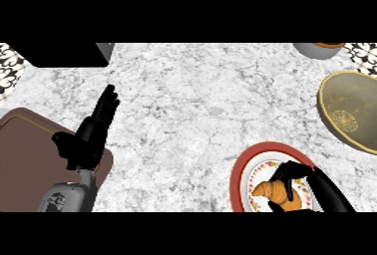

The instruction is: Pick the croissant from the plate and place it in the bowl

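Now your right hand [298, 175] curls around the croissant [274, 191] on the red-rimmed plate [243, 169], bowl [352, 107] nearby, left hand [92, 132] resting with fingers straight over the bench [199, 99].

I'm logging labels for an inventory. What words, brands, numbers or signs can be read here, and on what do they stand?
None can be read. The plate bears only a floral pattern, the bowl only a round ornament inside. The brown board carries no writing.
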Robot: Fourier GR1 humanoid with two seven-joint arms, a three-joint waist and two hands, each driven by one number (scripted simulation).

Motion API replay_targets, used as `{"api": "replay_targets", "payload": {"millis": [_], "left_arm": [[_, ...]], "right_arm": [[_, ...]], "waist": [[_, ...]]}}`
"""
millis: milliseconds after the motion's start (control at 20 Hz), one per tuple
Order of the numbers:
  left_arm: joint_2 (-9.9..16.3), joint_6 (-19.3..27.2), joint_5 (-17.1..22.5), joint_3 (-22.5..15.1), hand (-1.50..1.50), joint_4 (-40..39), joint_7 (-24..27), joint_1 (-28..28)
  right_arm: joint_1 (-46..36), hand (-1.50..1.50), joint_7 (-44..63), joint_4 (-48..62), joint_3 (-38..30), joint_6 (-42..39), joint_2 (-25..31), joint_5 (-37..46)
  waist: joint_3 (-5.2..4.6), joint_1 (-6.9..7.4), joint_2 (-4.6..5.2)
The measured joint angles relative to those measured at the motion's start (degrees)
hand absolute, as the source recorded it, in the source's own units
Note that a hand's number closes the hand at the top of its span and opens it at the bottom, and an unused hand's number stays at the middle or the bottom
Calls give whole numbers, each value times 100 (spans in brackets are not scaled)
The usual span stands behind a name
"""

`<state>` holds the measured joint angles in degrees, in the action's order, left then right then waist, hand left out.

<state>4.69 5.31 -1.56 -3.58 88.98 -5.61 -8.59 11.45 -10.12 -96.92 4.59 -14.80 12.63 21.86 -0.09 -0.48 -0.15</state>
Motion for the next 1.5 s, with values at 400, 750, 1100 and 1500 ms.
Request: {"api": "replay_targets", "payload": {"millis": [400, 750, 1100, 1500], "left_arm": [[45, -94, 74, 84, 0, 5, 22, 101], [22, -74, -10, 35, 0, 77, -56, 79], [-68, -48, -64, 31, 0, -89, 136, 74], [-32, -146, -41, 83, 0, -53, 96, 64]], "right_arm": [[744, 150, -254, -2033, -157, 219, -145, -349], [663, 150, 1051, -3865, -411, 321, -110, -258], [-754, 150, 2925, -3993, -1022, 171, 331, -451], [-2635, 150, 4366, -3329, -1933, -36, 1097, -1036]], "waist": [[5, -39, -10], [0, -5, -1], [-1, 43, 12], [1, 72, 13]]}}
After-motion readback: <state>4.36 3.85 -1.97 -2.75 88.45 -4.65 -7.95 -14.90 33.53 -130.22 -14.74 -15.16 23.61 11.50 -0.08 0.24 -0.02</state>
